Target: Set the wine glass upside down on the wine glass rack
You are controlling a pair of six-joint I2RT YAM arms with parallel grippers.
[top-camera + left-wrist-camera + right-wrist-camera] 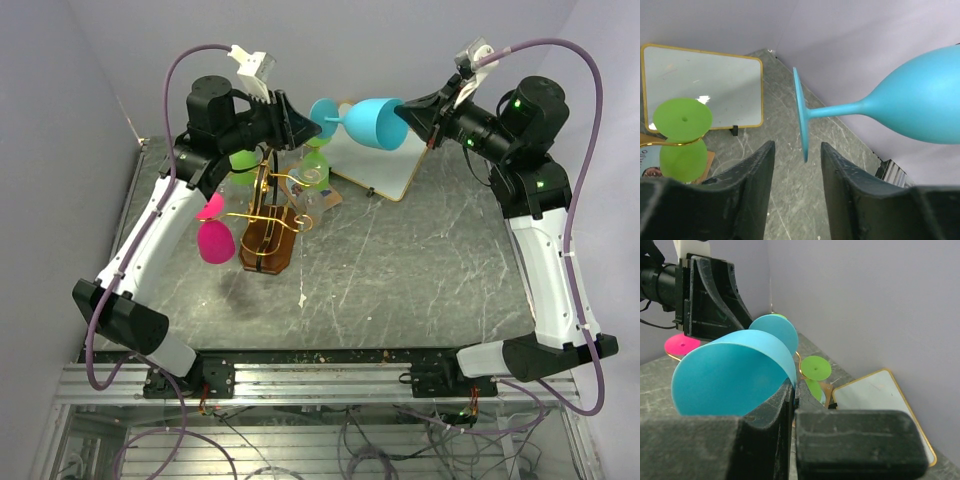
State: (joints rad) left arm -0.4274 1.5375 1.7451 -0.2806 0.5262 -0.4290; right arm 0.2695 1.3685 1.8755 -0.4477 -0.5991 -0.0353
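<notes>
Two grippers at one glass from where I sit. The matte sky-blue wine glass hangs sideways in the air over the far part of the grey marbled table, with its stem level. [me]

Who has it? [Kai]

The right gripper. Its jaws are clamped tight on the bowl's rim wall, one finger inside the bowl and one outside. My right wrist view has the blue bowl left of centre. [me]

And the left? [Kai]

The left gripper is roughly half open. Its fingers sit on either side of the glass's round foot, which is edge-on between them. In the left wrist view I see a gap on both sides, so no contact and nothing held. [me]

Where's the rack? [Kai]

The gold wire wine glass rack, with scroll arms and a dark brown wooden base, stands on the table left of centre. The blue glass is up in the air to the right of it, clear of the wire and not on it. A hot-pink wine glass hangs foot-up at the rack's left end, and a lime-green wine glass hangs foot-up too. A gold-framed white board leans behind, under the blue bowl in the top view. [me]
</notes>
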